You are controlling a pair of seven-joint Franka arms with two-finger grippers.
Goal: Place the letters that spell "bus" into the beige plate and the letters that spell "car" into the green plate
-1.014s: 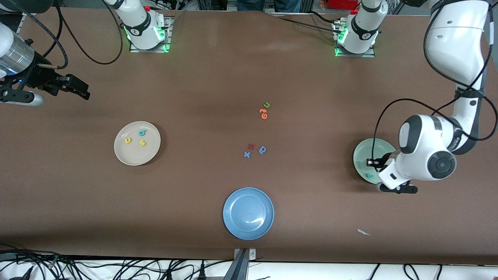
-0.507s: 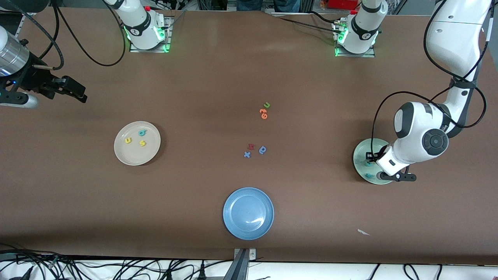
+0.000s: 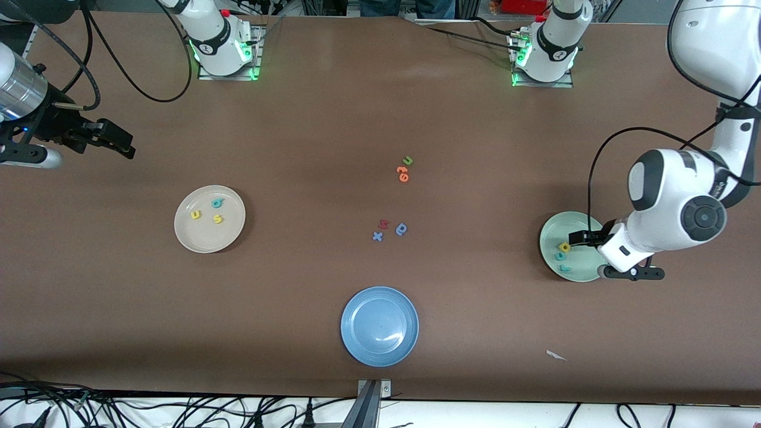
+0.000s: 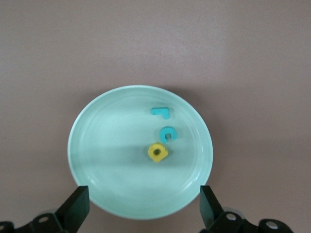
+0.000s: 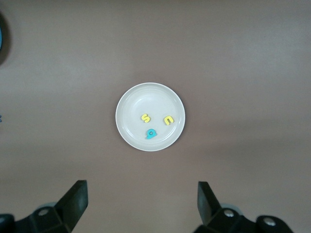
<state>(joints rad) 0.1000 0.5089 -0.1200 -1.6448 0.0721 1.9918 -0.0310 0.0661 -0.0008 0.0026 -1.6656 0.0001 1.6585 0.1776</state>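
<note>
Left gripper (image 3: 588,239) hangs over the green plate (image 3: 553,229), fingers (image 4: 77,208) released; 3 letters (image 4: 160,133) lie inside. Right gripper (image 3: 116,142), fingers spread and empty, waits over the counter's (image 3: 333,107) right-arm end, above the beige plate (image 3: 229,235).

On the brown tabletop (image 3: 297,119) a blue plate (image 3: 379,326) sits nearest the front camera, with a blue round letter (image 3: 402,229), a red letter (image 3: 383,224) and a blue "x" (image 3: 377,236) clustered farther back, then orange letters (image 3: 403,173) touching a green "u" (image 3: 408,160), and a white scrap (image 3: 556,355) toward the left arm's end.
</note>
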